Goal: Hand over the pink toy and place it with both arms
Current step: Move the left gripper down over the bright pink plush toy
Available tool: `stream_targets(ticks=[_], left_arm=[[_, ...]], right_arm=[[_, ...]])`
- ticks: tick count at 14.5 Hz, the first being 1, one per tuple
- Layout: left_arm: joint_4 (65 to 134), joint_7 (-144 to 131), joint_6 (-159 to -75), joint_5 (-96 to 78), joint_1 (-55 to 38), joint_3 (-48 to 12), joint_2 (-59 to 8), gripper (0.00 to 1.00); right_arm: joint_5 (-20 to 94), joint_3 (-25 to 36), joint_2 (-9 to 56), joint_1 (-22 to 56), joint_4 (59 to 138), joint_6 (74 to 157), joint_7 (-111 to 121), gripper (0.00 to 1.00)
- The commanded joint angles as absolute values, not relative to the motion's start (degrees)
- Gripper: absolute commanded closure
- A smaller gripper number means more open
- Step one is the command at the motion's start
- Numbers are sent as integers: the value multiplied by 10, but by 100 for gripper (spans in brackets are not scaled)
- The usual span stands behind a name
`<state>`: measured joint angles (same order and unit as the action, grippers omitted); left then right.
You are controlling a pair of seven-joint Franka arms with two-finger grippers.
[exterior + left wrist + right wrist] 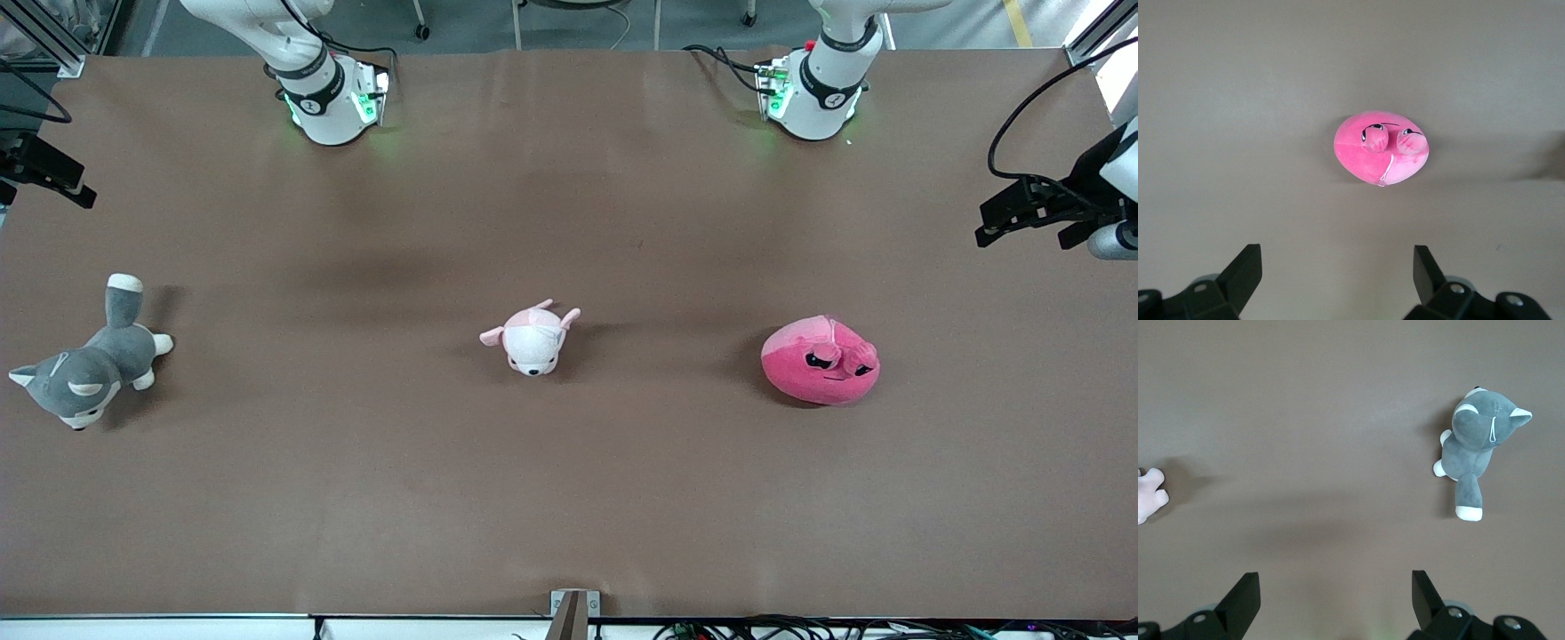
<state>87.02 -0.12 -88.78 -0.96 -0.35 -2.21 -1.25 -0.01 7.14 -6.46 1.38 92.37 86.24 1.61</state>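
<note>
Opening step, nothing grasped: round hot-pink plush toy (1379, 147) lies untouched toward the left arm's end; left gripper (1337, 270) and right gripper (1335, 590) both spread, high over table; next, left gripper must descend onto it.

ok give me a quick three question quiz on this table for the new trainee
1. True or false: the hot-pink blob plush lies toward the left arm's end of the table.
2. Which toy lies between the other two? A) grey husky plush B) pale pink puppy plush C) hot-pink blob plush
3. Fill in: the left pincer and the right pincer are both ____ and hold nothing.

Key: 1 true; 2 B; 3 open
</note>
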Motion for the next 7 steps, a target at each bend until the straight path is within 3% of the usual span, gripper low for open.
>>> stream_targets(ticks=[1,7], left_arm=[[858,-1,-882,-16,-3,-22,-18,0],[858,-4,-882,-16,-3,-23,-26,0]], right_arm=[[7,73,-76,16,937,867,19,0],[7,73,-76,15,937,867,19,0]])
